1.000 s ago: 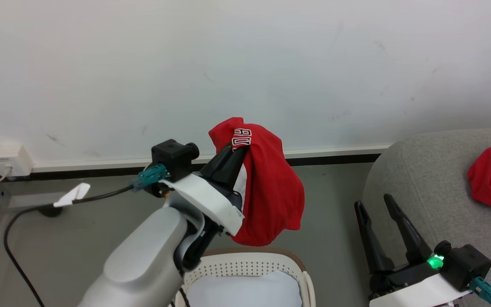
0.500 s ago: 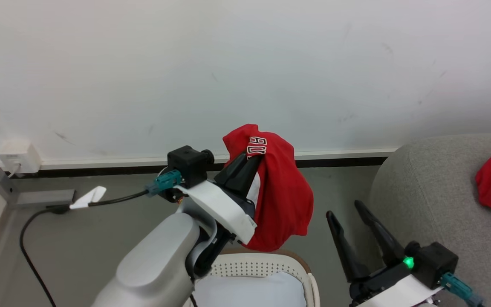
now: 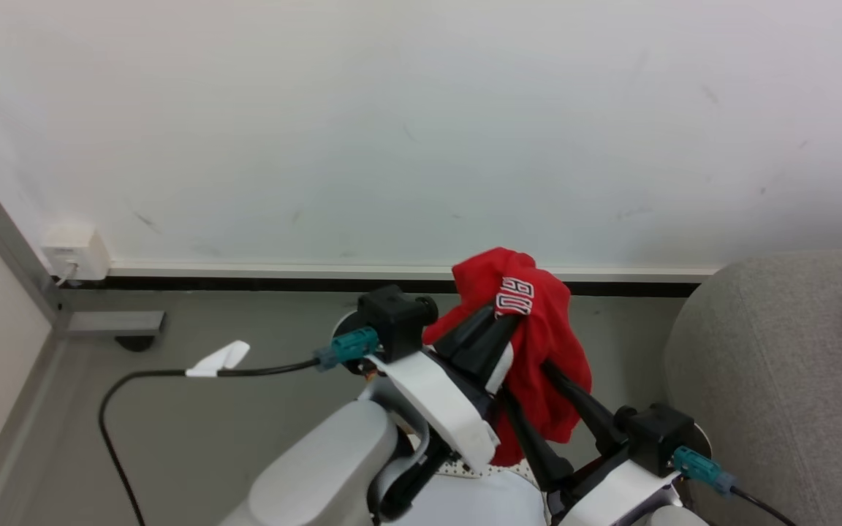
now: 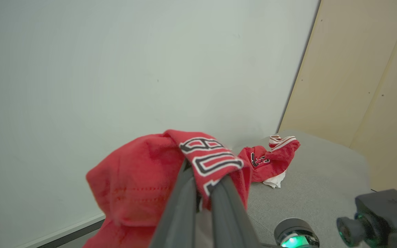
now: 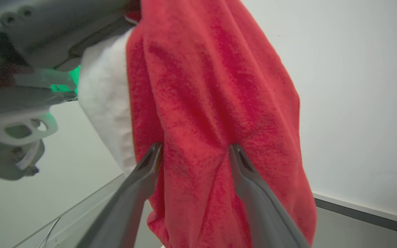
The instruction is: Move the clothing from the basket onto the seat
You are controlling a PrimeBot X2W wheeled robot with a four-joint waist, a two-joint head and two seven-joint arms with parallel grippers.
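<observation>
The left fingers (image 3: 495,332) are clamped shut on a red garment (image 3: 541,351), holding it up in the air. The right fingers (image 5: 195,150), wide apart, straddle its hanging folds. 1 other garment (image 4: 269,162) lies on the grey seat (image 4: 322,179).

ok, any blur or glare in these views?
Head view: even light, sharp, no glare. Left wrist view: left gripper's fingers soft, held garment slightly soft, other garment on the seat crisp. Right wrist view: left arm housing blurred, green glow beside it, cloth texture clear.
</observation>
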